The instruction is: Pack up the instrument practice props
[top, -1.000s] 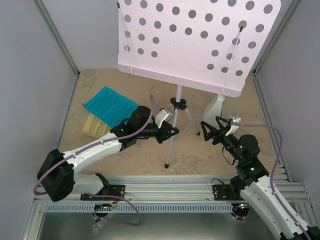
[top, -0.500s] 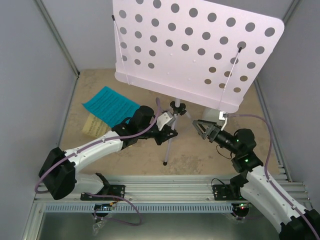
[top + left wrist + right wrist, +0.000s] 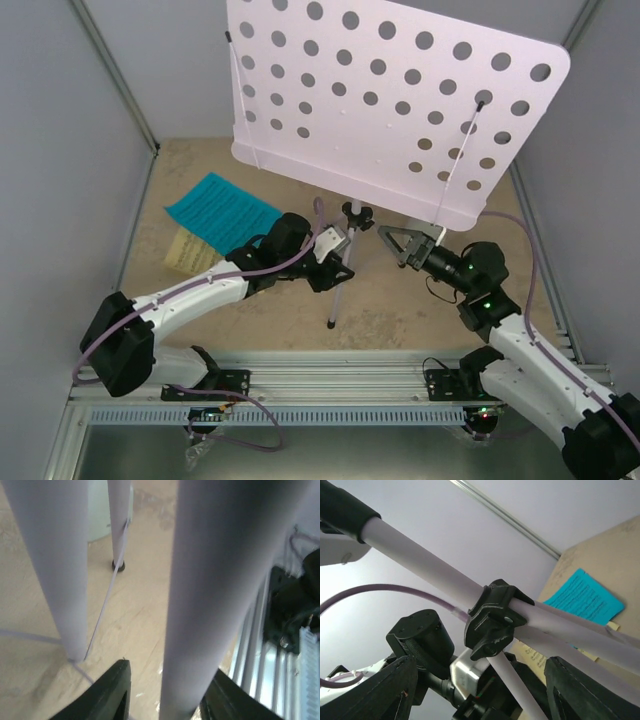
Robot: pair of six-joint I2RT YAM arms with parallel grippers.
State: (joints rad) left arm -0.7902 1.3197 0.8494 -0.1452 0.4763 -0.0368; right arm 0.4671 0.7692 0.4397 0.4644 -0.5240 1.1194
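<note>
Two grippers at music stand (image 3: 400,100): light, top-heavy, legs springy, I judge; left gripper (image 3: 165,692) slack astride tripod leg (image 3: 200,605); right gripper (image 3: 487,680) spread before hub (image 3: 492,617), holding nothing.

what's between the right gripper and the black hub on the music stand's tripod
Nothing visible. The right gripper faces the black hub directly, jaws open, with only clear space between them. The left gripper sits lower, around a tripod leg, off that line.
</note>
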